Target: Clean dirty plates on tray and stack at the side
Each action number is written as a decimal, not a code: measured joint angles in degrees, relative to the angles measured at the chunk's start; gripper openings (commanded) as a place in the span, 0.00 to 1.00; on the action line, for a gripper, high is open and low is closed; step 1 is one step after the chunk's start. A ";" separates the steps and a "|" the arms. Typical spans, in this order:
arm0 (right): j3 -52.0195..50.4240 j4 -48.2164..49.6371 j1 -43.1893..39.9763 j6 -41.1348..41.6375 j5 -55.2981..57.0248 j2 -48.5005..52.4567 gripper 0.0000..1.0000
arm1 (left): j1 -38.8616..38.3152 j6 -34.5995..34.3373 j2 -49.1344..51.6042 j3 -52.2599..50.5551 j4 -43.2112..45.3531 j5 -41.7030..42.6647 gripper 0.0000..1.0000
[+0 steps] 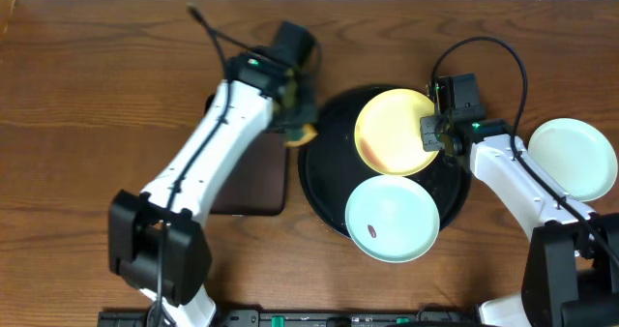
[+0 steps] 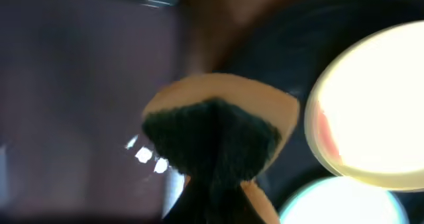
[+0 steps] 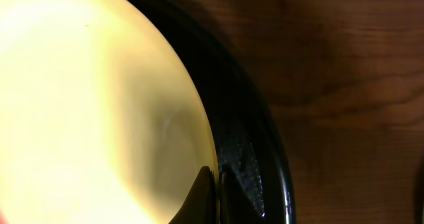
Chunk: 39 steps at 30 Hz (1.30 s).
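The round black tray [image 1: 324,187] holds a pale yellow plate [image 1: 392,129] at the back and a mint-green plate [image 1: 392,216] with a brown smear at the front. A second mint-green plate [image 1: 573,158] lies on the table at the right. My right gripper [image 1: 432,133] is shut on the yellow plate's right rim [image 3: 199,138], one finger above and one below. My left gripper [image 1: 298,119] is shut on a sponge [image 2: 215,128], tan with a dark green face, at the tray's left rim. In the left wrist view the yellow plate [image 2: 371,111] lies to the sponge's right.
A dark-brown rectangular tray [image 1: 253,177] lies left of the black tray, partly under my left arm. The black tray's raised rim [image 3: 265,151] runs just right of my right fingers. Wooden table lies all round.
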 measured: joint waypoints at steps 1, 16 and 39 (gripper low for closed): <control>0.00 -0.17 0.00 0.17 -0.28 0.00 0.01 | 1.40 0.17 0.00 -0.35 -1.05 -0.96 0.07; 5.01 -7.72 0.07 -0.83 -1.44 -0.79 0.01 | 14.38 2.34 -0.07 -24.65 14.03 -3.72 0.60; 10.40 -8.28 24.92 -16.11 42.16 -8.07 0.01 | 14.40 2.82 -0.07 -24.72 14.14 -3.23 0.80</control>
